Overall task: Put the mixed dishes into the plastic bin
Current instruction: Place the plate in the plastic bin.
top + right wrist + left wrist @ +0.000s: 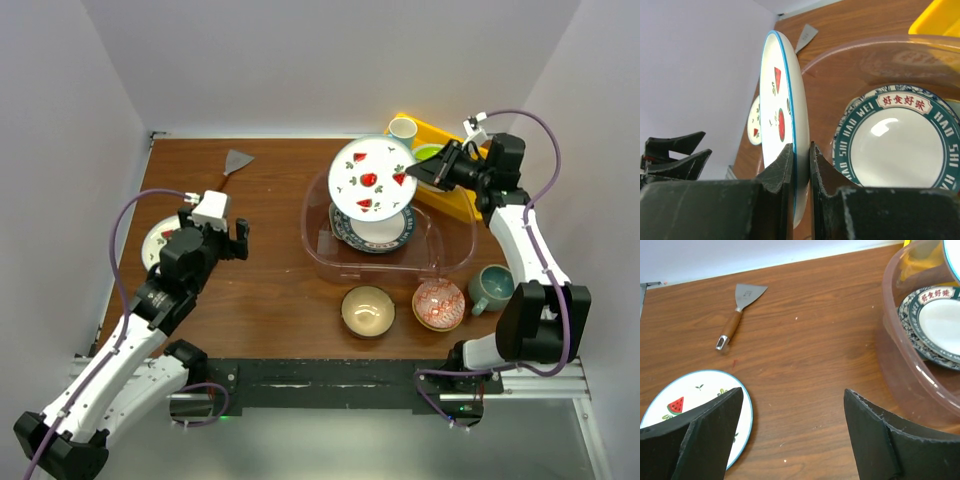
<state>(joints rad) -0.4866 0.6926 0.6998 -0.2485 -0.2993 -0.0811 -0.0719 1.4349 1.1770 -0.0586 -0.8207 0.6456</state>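
Note:
My right gripper [415,172] is shut on the rim of a white plate with red fruit marks [372,176] and holds it tilted above the clear plastic bin [455,250]. In the right wrist view the fingers [801,155] pinch this plate [777,100] edge-on. The dark-green lettered plate [375,222] lies in the bin on the blue floral plate [343,232]. The tan bowl [367,310], red-patterned bowl [438,304] and grey-teal mug [492,287] stand in front of the bin. My left gripper [238,240] is open and empty above the table, left of the bin.
A second white fruit plate [158,240] lies at the table's left, beside my left gripper [795,435]. A scraper [237,161] lies at the back. The yellow tray [452,190] at the back right holds a white mug [402,129] and a lime-green plate [430,152].

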